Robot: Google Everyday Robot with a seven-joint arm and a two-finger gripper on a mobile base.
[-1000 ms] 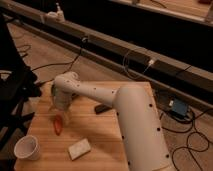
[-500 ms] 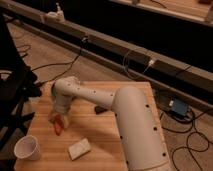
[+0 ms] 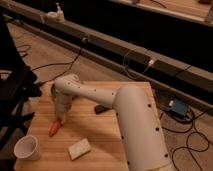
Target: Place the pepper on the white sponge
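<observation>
The red-orange pepper (image 3: 54, 128) lies on the wooden table (image 3: 100, 135) near its left side. My gripper (image 3: 61, 119) points down at the end of the white arm (image 3: 125, 110) and sits right over the pepper's upper end, touching or nearly touching it. The white sponge (image 3: 79, 148) lies flat on the table, to the lower right of the pepper and apart from it.
A white paper cup (image 3: 27, 147) stands at the table's front left corner. A black rectangular block (image 3: 101, 108) lies mid-table beside the arm. A black chair (image 3: 12, 95) stands to the left. Cables (image 3: 135, 65) and a blue box (image 3: 177, 107) lie on the floor behind and to the right.
My gripper has come down and slightly forward onto the pepper's upper end. The pepper has turned, its lower end swinging left; the sponge and cup have stayed where they were.
</observation>
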